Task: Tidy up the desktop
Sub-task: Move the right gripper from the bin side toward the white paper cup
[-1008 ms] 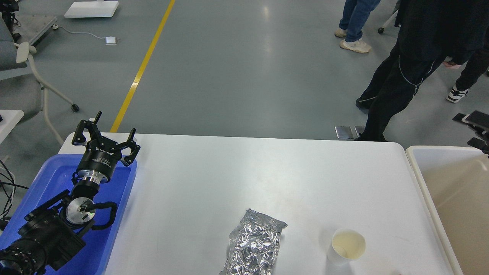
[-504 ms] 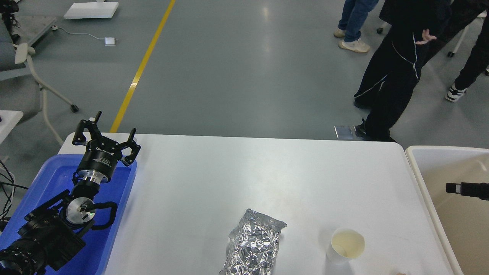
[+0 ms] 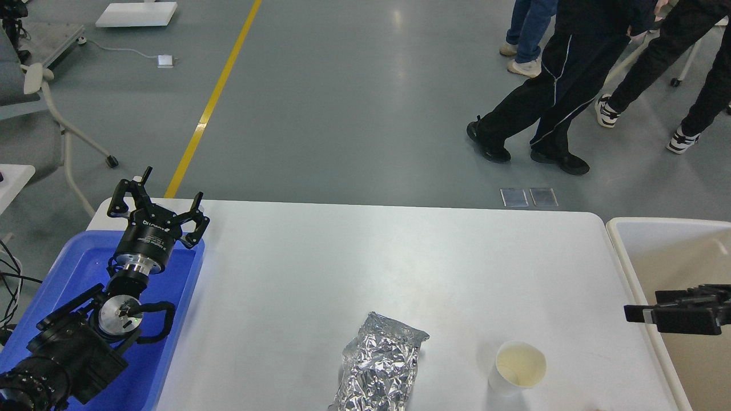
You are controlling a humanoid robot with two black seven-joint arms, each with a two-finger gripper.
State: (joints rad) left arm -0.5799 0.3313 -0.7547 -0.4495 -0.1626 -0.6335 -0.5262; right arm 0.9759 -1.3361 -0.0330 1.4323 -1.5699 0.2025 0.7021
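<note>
The white desktop (image 3: 400, 257) holds a crumpled silver foil bag (image 3: 380, 365) at the front middle. A white paper cup (image 3: 517, 368) stands upright to its right. My left gripper (image 3: 161, 193) is open and empty above the far end of the blue tray (image 3: 80, 265), far left of both items. My right gripper (image 3: 642, 306) comes in from the right edge, above the beige bin's left rim. It is dark and side-on, so its fingers cannot be told apart. It is up and right of the cup, apart from it.
The white-rimmed beige bin (image 3: 674, 245) stands at the desktop's right end. Several people (image 3: 548, 85) walk on the grey floor beyond the table. A chair (image 3: 40, 108) stands at the far left, near a yellow floor line (image 3: 211, 103).
My right gripper has moved in from the right edge, leftward and lower, to above the bin's rim. The people behind have walked on. The left arm has not moved.
</note>
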